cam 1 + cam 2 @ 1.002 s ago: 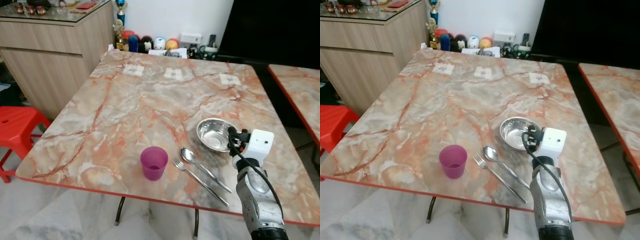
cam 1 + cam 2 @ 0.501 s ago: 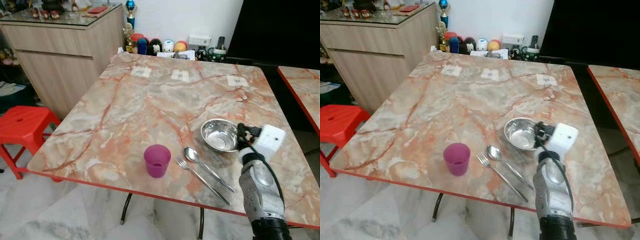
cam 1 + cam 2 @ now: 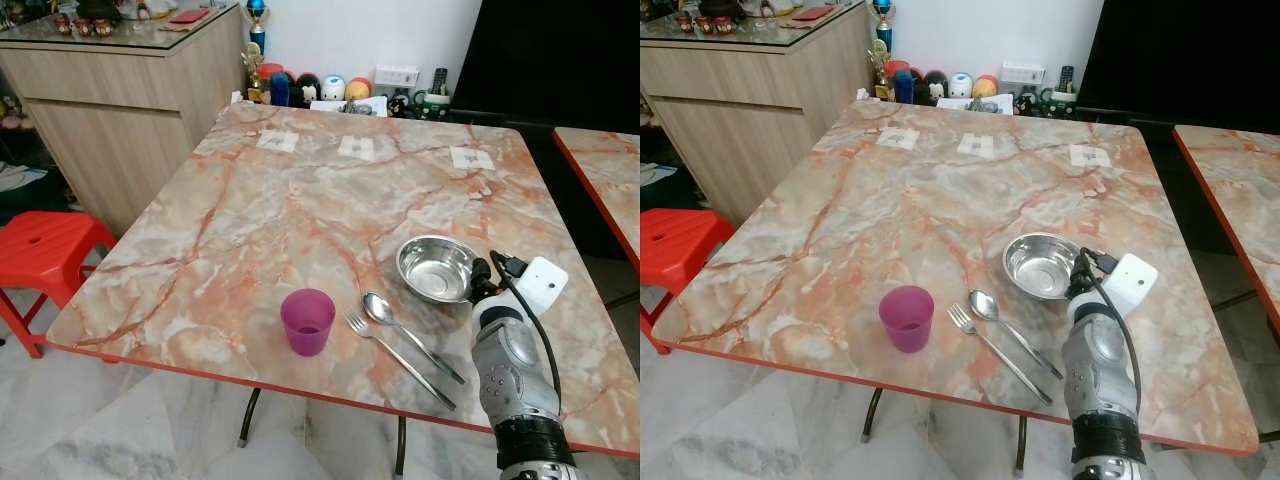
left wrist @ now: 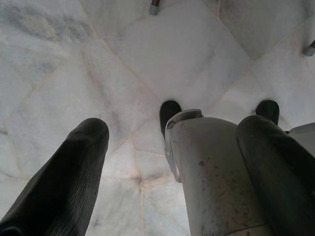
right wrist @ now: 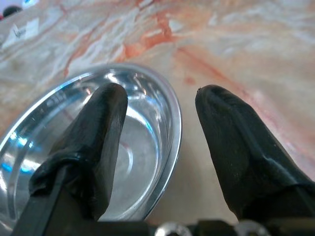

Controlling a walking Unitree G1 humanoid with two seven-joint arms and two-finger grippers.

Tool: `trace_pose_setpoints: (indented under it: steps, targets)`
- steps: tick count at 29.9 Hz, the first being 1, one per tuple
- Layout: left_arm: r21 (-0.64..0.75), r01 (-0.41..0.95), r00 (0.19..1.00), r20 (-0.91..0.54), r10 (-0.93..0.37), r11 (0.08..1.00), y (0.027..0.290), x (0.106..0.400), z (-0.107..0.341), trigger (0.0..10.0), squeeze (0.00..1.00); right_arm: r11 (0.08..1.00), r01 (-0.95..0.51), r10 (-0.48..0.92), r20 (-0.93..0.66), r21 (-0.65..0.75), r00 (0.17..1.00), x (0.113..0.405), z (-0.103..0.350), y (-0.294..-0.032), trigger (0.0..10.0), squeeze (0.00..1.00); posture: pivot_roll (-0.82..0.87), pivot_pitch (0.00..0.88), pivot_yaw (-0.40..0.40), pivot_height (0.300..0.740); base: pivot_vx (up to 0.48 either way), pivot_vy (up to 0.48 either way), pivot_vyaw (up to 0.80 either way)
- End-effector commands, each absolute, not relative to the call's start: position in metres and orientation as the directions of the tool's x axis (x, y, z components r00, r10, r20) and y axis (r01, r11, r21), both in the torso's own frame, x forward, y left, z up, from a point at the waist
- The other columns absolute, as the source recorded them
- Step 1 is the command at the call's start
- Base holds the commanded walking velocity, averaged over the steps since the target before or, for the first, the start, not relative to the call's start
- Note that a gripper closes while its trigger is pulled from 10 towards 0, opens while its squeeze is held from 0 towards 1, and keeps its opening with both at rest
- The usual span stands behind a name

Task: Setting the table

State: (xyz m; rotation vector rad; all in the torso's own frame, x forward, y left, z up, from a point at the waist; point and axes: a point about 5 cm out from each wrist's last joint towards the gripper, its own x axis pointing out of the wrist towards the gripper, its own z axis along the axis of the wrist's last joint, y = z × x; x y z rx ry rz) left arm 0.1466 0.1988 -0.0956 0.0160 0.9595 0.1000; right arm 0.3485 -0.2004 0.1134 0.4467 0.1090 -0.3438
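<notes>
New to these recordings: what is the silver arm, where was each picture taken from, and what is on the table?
A humanoid robot is setting a marble table. Two pictures come from cameras in its head, looking down; two come from cameras on its wrists.

On the table lie a purple cup, a fork, a spoon and a steel bowl. The silver arm is its right one. The right gripper has open jaws straddling the bowl's rim, one finger above the inside and one outside, holding nothing yet. The left gripper hangs open, pointing at the tiled floor. A red stool stands beside the table.
</notes>
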Motion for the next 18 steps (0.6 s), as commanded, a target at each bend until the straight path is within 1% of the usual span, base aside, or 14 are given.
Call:
trace_pose_setpoints:
  steps: [1, 6, 12, 15, 18]
  targets:
    - [0.070, -0.071, 0.511, -0.854, 0.096, 0.995, 0.202, 0.130, -0.102, 10.0, 0.00, 0.839, 0.354, -0.301, -0.188, 0.413, 0.935, 0.350, 0.114, -0.202, 10.0, 0.00, 0.01, 0.102, -0.028, 0.740, 0.000, 0.000, 0.00]
    - [0.072, -0.067, 0.510, -0.855, 0.096, 0.995, 0.202, 0.130, -0.102, 10.0, 0.00, 0.837, 0.363, -0.301, -0.209, 0.411, 0.931, 0.352, 0.112, -0.201, 10.0, 0.00, 0.01, 0.103, -0.025, 0.740, 0.000, 0.000, 0.00]
    - [0.073, -0.062, 0.510, -0.855, 0.095, 0.995, 0.203, 0.130, -0.102, 10.0, 0.00, 0.834, 0.343, -0.252, -0.254, 0.433, 0.934, 0.353, 0.103, -0.194, 10.0, 0.00, 0.01, 0.102, -0.026, 0.740, 0.000, 0.000, 0.00]
    - [0.076, -0.063, 0.517, -0.850, 0.098, 0.995, 0.207, 0.138, -0.099, 10.0, 0.00, 0.837, 0.316, -0.213, -0.267, 0.447, 0.940, 0.354, 0.099, -0.189, 10.0, 0.00, 0.02, 0.101, -0.024, 0.740, 0.000, 0.000, 0.00]
    - [0.077, -0.064, 0.517, -0.850, 0.099, 0.995, 0.208, 0.139, -0.098, 10.0, 0.00, 0.833, 0.317, -0.213, -0.267, 0.452, 0.940, 0.354, 0.098, -0.188, 10.0, 0.00, 0.02, 0.101, -0.025, 0.740, 0.000, 0.000, 0.00]
